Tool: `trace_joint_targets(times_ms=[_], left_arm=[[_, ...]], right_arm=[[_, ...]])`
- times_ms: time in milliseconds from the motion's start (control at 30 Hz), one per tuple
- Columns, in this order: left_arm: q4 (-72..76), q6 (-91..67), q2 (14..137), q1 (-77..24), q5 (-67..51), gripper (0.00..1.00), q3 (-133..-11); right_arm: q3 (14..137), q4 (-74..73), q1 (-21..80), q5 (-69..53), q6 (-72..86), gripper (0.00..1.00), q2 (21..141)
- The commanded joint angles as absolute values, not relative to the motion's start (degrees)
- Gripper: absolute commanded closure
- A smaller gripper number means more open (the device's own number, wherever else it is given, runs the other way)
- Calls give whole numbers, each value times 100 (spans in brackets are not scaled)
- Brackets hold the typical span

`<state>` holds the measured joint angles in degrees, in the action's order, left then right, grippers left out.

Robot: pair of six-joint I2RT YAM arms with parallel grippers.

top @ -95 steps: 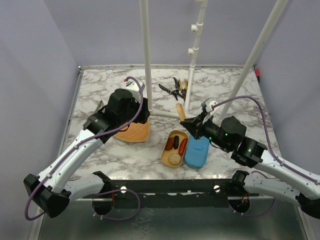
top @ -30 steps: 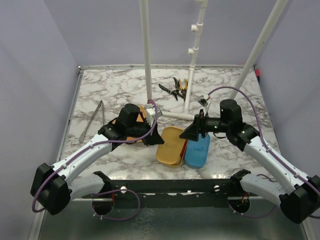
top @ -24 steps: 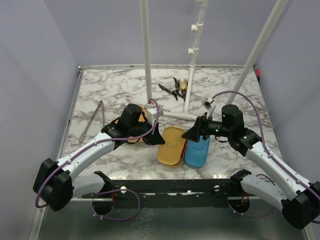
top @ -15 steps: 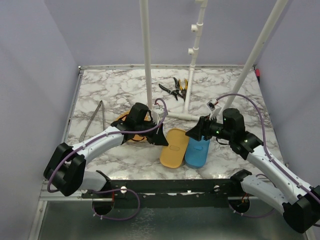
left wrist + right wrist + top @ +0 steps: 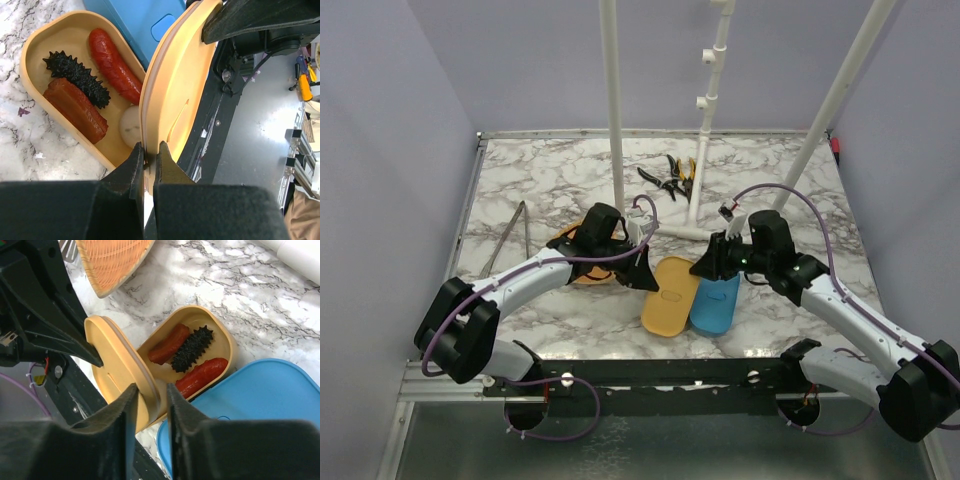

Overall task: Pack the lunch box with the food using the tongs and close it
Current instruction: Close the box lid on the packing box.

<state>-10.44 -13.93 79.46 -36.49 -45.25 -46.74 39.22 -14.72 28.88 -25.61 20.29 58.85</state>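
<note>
The yellow lunch box (image 5: 55, 31) holds the food: a red sausage (image 5: 112, 65), a dark spiky piece (image 5: 75, 80), a brown-red sausage (image 5: 75, 111) and a beige ball (image 5: 131, 125). Its yellow lid (image 5: 670, 297) stands tilted on edge over the box and hides it from above. My left gripper (image 5: 148, 152) is shut on the lid's near rim. My right gripper (image 5: 150, 396) straddles the lid (image 5: 120, 371) at its far end, its jaws narrow with a sliver of gap on one side. The grey tongs (image 5: 506, 240) lie apart at the left.
A blue container (image 5: 715, 303) touches the lunch box on the right. A woven wooden dish (image 5: 112, 260) sits under my left arm. Black-and-yellow pliers (image 5: 670, 178) lie at the back by two white poles (image 5: 612, 120). The table's front edge is just below the box.
My right gripper has brought the lid down over the box. My right gripper's jaws have widened around the lid's far end.
</note>
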Motion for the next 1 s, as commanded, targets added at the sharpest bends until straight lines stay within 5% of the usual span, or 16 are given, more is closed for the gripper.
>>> trace_joint_targets(times_ms=[0, 133, 200, 400, 500, 967], left_arm=[[-1063, -1301, 8101, -3682, -4806, 100, -4915], [-1097, -1291, 8217, -3678, -4777, 100, -4995], [-1131, -1282, 8276, -3680, -4669, 100, -5049], [-1193, -1213, 8260, -3679, -3981, 57, -5241], [-1236, -1068, 8152, -3681, -3568, 44, -5389], [-1243, -813, 7810, -3548, -3294, 37, -5259]], right_arm=[[4095, -1584, 2900, -2515, 1868, 77, 6012], [4057, -1614, 2900, -2482, 1877, 99, 6088], [4069, -1722, 2901, -2267, 1919, 100, 6105], [4142, -2002, 2900, -1813, 2021, 100, 6261], [4211, -2013, 2900, -1825, 2070, 100, 6452], [5030, -2916, 2459, -3195, 1404, 99, 7435]])
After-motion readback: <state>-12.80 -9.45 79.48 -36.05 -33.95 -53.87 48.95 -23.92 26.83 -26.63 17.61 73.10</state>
